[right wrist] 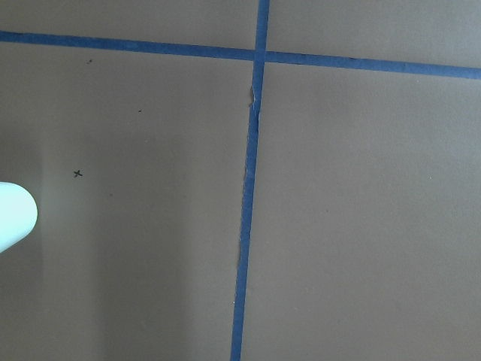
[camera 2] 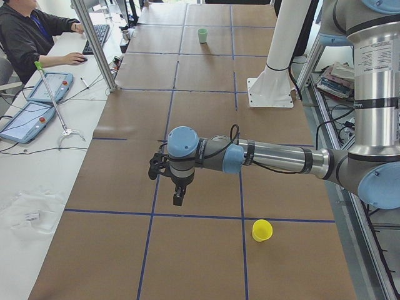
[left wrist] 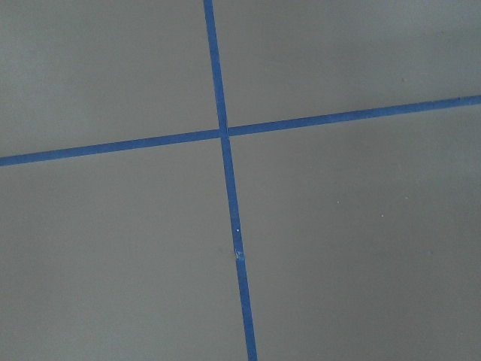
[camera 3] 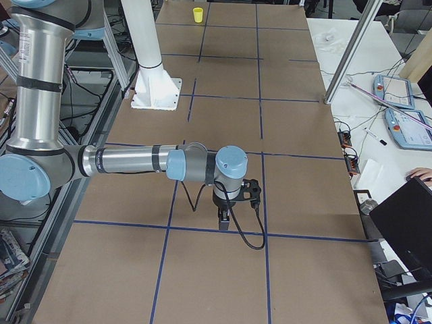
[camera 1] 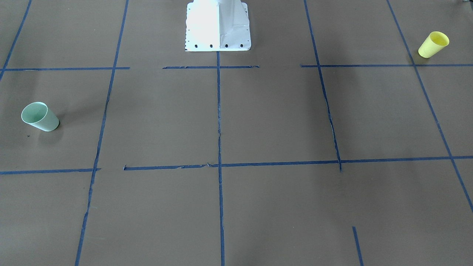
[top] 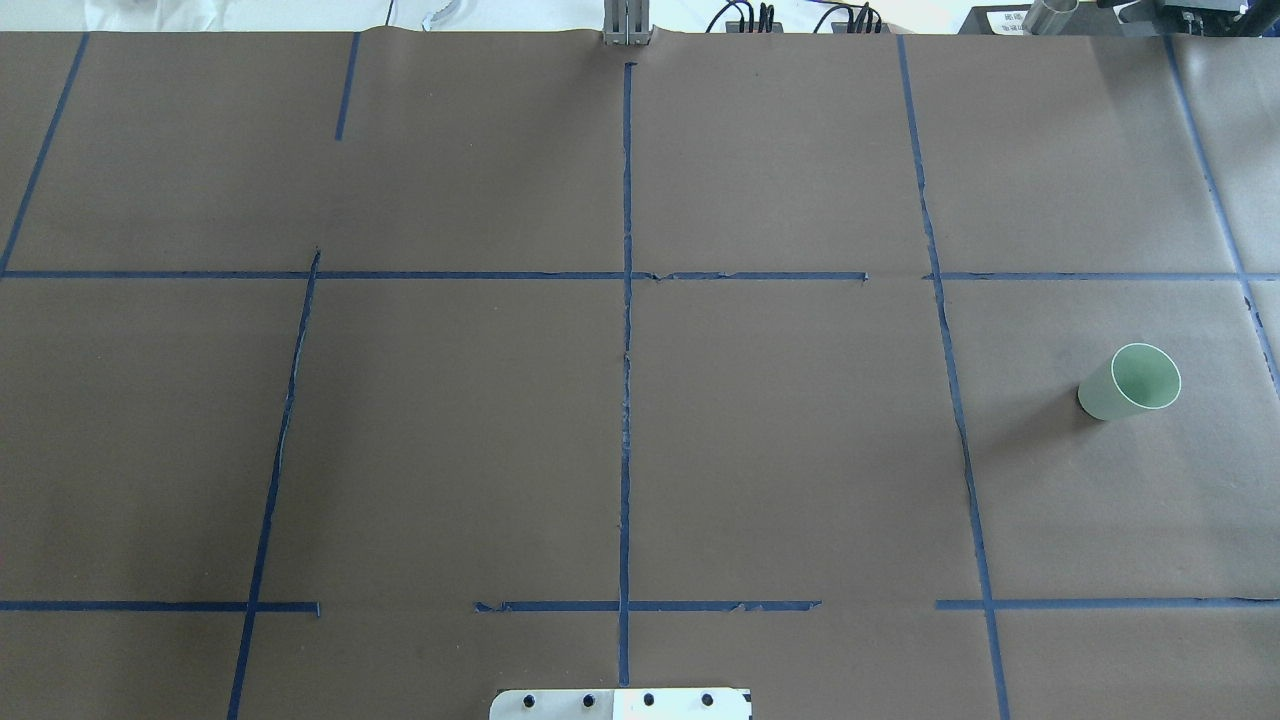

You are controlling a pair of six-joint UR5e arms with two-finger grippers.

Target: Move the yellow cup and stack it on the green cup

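The yellow cup (camera 1: 433, 44) stands upright on the brown table on the robot's left side and also shows in the exterior left view (camera 2: 262, 230). The green cup (camera 1: 40, 116) stands upright on the robot's right side (top: 1130, 382). My left gripper (camera 2: 178, 199) hangs fingers down above the table, apart from the yellow cup, toward the operators' side. My right gripper (camera 3: 223, 221) hangs above the table at the other end. Both grippers show only in the side views, so I cannot tell if they are open or shut. Nothing shows in either.
The white robot base (camera 1: 218, 26) stands at the table's robot-side edge. Blue tape lines (top: 627, 350) grid the brown paper. An operator (camera 2: 31, 31) sits at a desk with tablets beside the table. A metal post (camera 2: 94, 44) rises at that edge.
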